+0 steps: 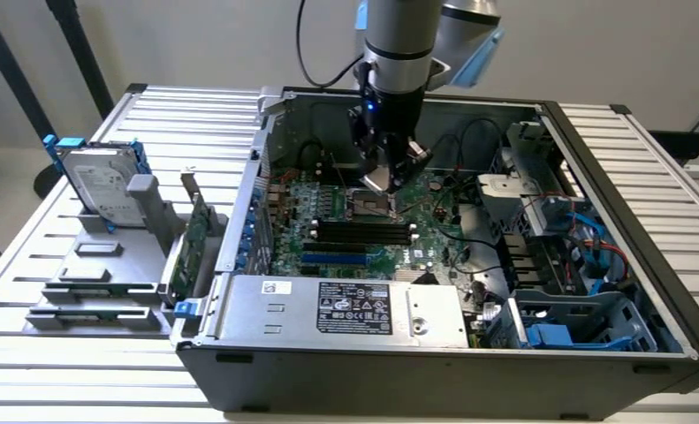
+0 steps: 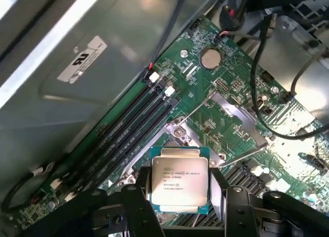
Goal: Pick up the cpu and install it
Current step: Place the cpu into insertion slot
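- Fingers point(image 2: 138, 208) of the gripper point(image 2: 180, 196) pinched the cpu point(image 2: 179, 180) from two sides, so the pincer was closed on the chip.
- The cpu was a small flat square with a dull silver top, tiny printed letters and a thin green edge.
- In the exterior view the gripper point(image 1: 379, 172) held the cpu point(image 1: 374, 183) just above the socket point(image 1: 370, 208), and I could not tell if they touched.
- The socket point(image 2: 175, 129) was a square frame with shiny metal edges, right under the cpu.
- Long thin black slots point(image 2: 133, 129) ran beside the socket.
- A round silver battery point(image 2: 209, 58) sat on the bumpy green board point(image 2: 241, 103), well apart from the socket.
- Grey metal case walls point(image 1: 361, 371) stood all around the socket.
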Available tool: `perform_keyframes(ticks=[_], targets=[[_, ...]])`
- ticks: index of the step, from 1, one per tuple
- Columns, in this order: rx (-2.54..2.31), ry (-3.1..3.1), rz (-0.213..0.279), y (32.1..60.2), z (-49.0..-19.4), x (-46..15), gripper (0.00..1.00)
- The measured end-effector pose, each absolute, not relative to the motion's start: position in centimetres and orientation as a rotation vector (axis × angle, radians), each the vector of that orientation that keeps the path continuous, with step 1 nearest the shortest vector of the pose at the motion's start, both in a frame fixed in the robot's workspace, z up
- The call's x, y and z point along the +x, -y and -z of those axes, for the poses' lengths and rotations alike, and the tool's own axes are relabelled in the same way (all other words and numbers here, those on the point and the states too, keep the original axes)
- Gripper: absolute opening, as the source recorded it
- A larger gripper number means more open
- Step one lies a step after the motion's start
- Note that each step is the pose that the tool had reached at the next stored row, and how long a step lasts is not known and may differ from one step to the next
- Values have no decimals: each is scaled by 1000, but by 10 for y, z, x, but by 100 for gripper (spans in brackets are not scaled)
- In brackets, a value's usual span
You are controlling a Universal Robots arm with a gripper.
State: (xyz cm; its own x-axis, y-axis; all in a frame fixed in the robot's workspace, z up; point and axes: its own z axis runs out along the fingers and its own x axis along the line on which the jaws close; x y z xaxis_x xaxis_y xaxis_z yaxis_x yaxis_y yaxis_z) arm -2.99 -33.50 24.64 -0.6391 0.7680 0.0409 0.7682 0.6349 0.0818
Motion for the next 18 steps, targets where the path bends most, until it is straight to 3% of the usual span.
perform_keyframes(ticks=[18], targets=[[-1710, 2601, 111, 335, -235, -30, 55]])
